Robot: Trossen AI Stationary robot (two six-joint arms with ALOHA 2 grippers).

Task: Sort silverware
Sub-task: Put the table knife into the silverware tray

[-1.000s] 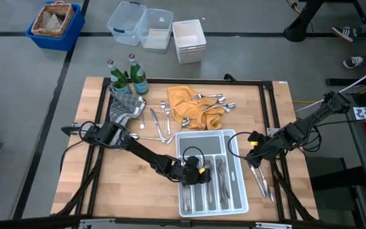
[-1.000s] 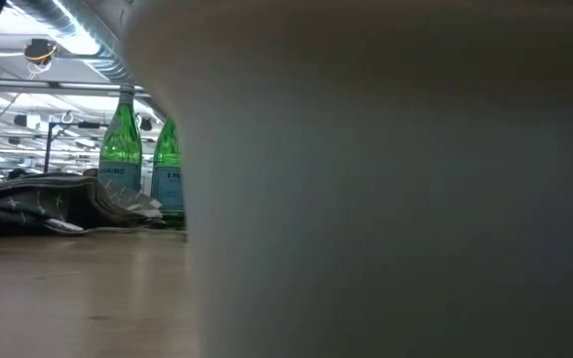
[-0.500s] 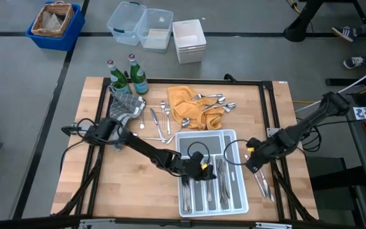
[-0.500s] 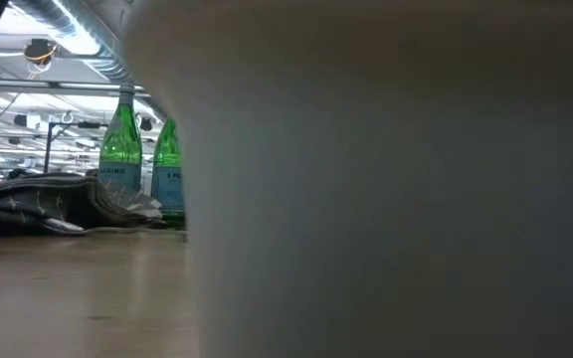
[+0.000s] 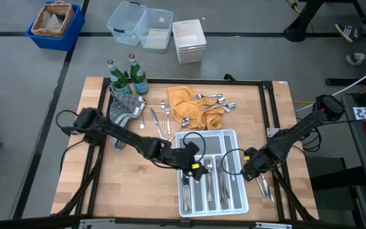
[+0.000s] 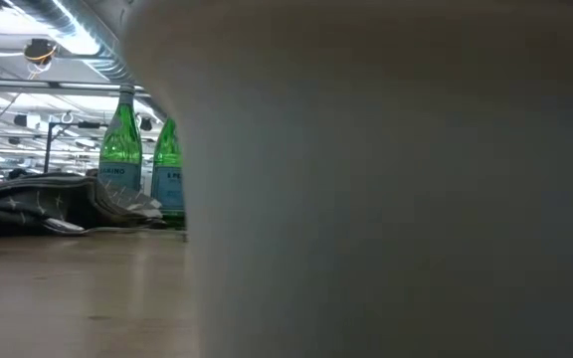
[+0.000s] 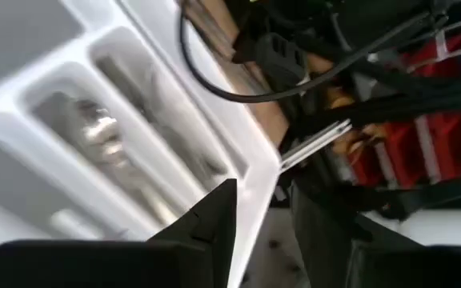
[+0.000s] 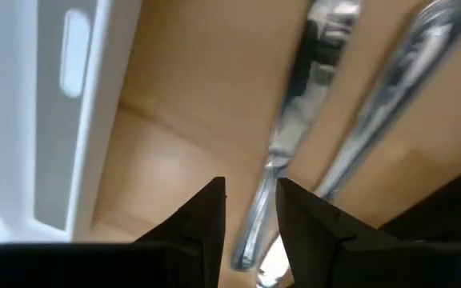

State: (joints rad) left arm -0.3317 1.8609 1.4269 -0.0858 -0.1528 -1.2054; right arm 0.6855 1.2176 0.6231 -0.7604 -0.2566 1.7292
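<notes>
Where white tray (image 6: 386, 199) blocks low view, bottles (image 6: 122, 159) show, apparently two.

2 green bottles (image 5: 124, 76), 1 tray (image 5: 234, 191)

Robotics laboratory: wooden workbench (image 5: 126, 191) on a grey floor, storage bins (image 5: 56, 24) alongside, exposed ceiling ducts (image 6: 68, 30) and industrial lighting behind.

1. Two slim black jointed arms are seen, trailed by looping black cables.
2. A yellow mark is borne near the left gripper (image 5: 199, 169).
3. Dark wedge-shaped fingers (image 8: 310, 224) are carried by each wrist.
</notes>
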